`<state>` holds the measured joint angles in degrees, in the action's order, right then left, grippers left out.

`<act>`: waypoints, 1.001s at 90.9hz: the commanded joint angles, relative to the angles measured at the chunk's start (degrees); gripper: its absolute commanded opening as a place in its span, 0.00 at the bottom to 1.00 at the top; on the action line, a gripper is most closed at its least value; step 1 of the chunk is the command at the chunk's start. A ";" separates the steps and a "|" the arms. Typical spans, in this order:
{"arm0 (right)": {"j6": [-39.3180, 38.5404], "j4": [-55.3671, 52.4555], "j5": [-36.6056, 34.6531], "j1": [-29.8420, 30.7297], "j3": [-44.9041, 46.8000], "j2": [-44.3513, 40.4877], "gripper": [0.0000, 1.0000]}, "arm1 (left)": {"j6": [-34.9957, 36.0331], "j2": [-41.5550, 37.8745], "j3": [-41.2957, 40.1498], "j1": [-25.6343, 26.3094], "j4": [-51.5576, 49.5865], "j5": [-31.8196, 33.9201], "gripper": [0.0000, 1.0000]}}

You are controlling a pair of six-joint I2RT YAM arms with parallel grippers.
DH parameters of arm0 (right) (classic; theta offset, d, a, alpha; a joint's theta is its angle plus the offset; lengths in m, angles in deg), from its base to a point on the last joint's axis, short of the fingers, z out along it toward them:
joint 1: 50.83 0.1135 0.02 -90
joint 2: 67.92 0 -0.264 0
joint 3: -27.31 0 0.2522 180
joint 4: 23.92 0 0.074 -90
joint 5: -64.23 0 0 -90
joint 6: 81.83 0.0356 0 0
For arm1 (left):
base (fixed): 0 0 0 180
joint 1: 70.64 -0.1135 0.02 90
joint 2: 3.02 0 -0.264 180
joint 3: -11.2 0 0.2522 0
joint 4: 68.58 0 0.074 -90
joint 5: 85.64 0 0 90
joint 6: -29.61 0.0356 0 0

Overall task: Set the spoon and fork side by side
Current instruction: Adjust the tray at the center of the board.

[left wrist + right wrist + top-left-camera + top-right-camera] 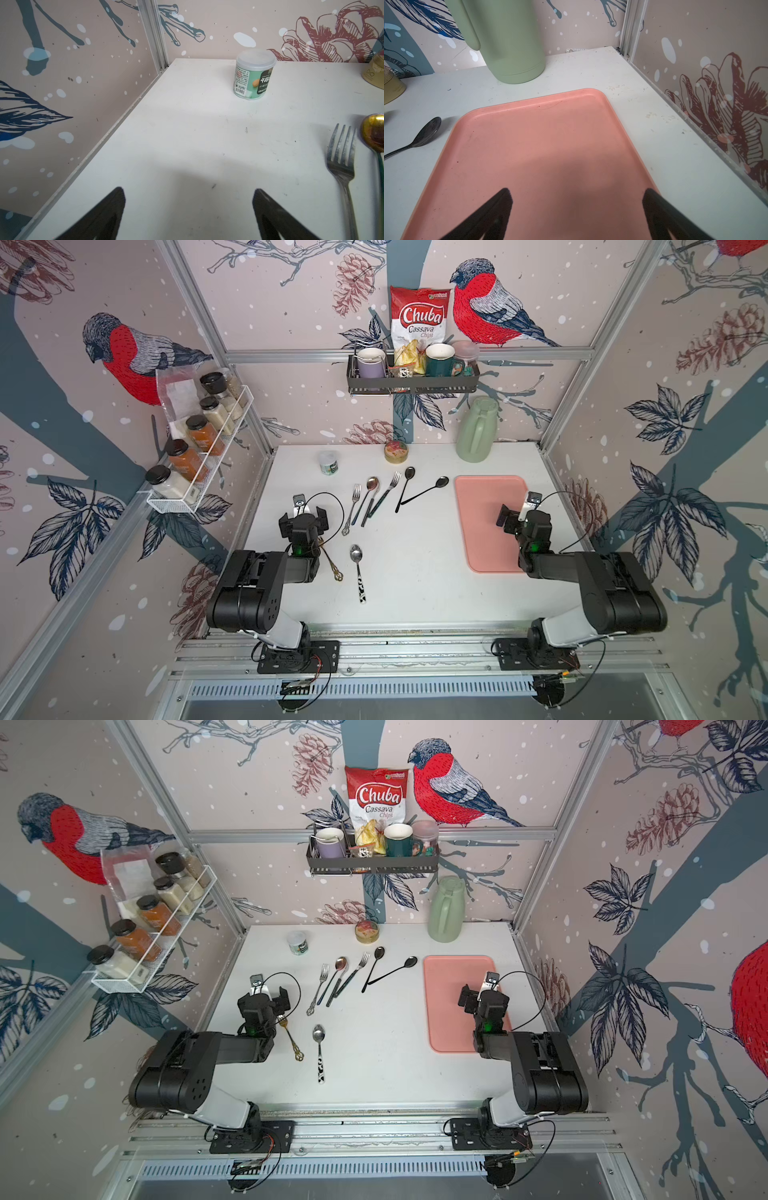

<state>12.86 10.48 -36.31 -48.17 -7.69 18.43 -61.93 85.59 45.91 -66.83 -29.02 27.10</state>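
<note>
left tool (189, 192) wide open, empty | right tool (577, 192) wide open, empty | spoon (319, 1052) lies mid-frame on desk (395, 1031), gold fork (291, 1038) just left | both likely light, hard, slippery: pinch mid-handle

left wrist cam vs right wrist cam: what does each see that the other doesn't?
Left wrist only: small white-lidded can with a green label, silver metal fork, gold-bowled spoon right beside the fork, and the open left tool over bare table.
Right wrist only: flat pink plastic tray, pale green jug, black spoon beside the tray, and the open right tool over the tray.
Both: white tabletop, patterned wall, and the edge of a yellowish round tin.
</note>
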 commanded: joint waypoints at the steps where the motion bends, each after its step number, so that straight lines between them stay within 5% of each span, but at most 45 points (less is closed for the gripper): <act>1: -0.20 2.12 0.26 0.07 0.10 0.09 0.99 | -0.13 0.06 0.25 0.02 -0.12 0.37 0.96; 54: 0.02 2.27 0.31 -0.21 0.13 -0.27 0.99 | 0.16 -0.35 -0.45 0.00 1.14 -0.11 0.96; 65: 0.40 -4.83 -1.17 -0.12 -1.66 -4.96 0.99 | -0.17 -4.05 -2.83 0.04 2.10 0.53 0.96; 82: 6.47 -24.56 -4.55 -0.52 -7.33 -16.09 0.99 | -4.54 -17.30 0.17 0.18 -15.82 7.41 0.96; 91: 13.65 -41.16 -1.76 -2.01 -14.94 -20.54 0.99 | -15.89 -24.68 5.12 0.18 -32.23 12.98 0.96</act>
<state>17.38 -10.94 -38.61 -49.09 -16.61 2.10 -66.41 66.58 46.85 -66.72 -42.81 32.80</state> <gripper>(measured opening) 0.993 0.962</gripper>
